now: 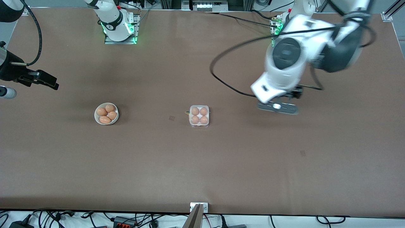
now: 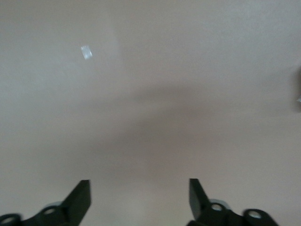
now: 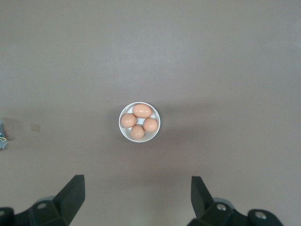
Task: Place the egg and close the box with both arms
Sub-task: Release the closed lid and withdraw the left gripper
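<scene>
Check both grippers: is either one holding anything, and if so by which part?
Nothing is held. The left gripper is open over bare table; the right gripper is open above the bowl of eggs.

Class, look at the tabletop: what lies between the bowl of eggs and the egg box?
Nothing stands between the bowl and the box; the front view shows bare table.
</scene>
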Tool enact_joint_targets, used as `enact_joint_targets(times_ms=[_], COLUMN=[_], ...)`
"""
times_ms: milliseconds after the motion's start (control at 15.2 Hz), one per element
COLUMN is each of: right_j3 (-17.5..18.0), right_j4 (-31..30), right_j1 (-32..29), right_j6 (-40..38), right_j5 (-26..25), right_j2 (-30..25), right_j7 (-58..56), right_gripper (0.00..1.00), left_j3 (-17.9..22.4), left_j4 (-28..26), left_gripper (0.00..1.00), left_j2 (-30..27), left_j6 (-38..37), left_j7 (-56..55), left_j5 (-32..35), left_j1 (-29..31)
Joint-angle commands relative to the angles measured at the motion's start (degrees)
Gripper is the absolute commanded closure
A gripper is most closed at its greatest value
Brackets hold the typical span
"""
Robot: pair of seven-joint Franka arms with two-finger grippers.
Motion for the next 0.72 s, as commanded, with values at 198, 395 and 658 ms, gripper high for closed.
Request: enact_joint_targets(times_ms=[198, 395, 658], right_j3=[0.1, 0.1, 0.1], right_j4=[-0.2, 0.9, 1.8], right_j1=[-0.1, -0.1, -0.2], right_j6=[0.1, -0.3, -0.4], right_j5=[0.4, 0.3, 0.3], right_j2=[-0.6, -0.6, -0.5], right_j7=[0.1, 0.0, 0.0], right_gripper=[0.00, 0.00, 0.00], left_j3=[8.1, 18.8, 26.0], left_j4=[4.2, -5.5, -18.7], left_gripper=[0.00, 0.00, 0.00], left_j2=[-5.0, -14.0, -24.9], left_j6=[-2.8, -2.1, 4.8], left_j7=[14.1, 17.1, 18.1], left_j5=[-13.6, -19.4, -19.6], left_j1=[8.2, 4.2, -0.2])
